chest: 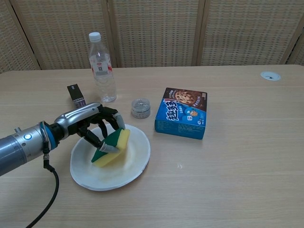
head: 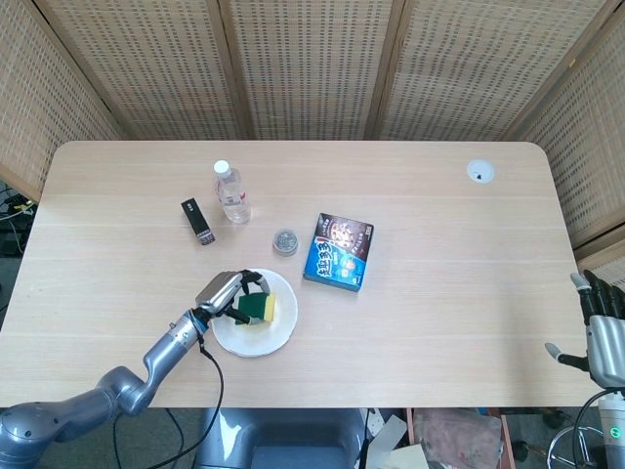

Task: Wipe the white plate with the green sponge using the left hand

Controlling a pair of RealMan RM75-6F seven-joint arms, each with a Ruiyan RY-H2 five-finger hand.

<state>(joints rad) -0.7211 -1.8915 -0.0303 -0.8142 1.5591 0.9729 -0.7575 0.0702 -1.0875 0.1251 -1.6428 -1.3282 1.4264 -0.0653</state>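
Note:
The white plate point(head: 271, 335) point(chest: 133, 167) lies near the table's front edge, left of centre. My left hand point(head: 227, 293) point(chest: 90, 124) grips the green and yellow sponge point(head: 260, 308) point(chest: 113, 147) and holds it tilted, green face toward the hand, with its lower end down on the plate's left half. My right hand point(head: 603, 331) shows only in the head view, beyond the table's right front corner, fingers apart and holding nothing.
Behind the plate stand a water bottle point(head: 230, 192) point(chest: 101, 67), a small black box point(head: 197, 221) point(chest: 75, 94) and a small round tin point(head: 285, 241) point(chest: 140, 108). A blue biscuit box point(head: 339, 251) point(chest: 183, 118) lies right of the plate. A white grommet point(head: 479, 172) sits far right.

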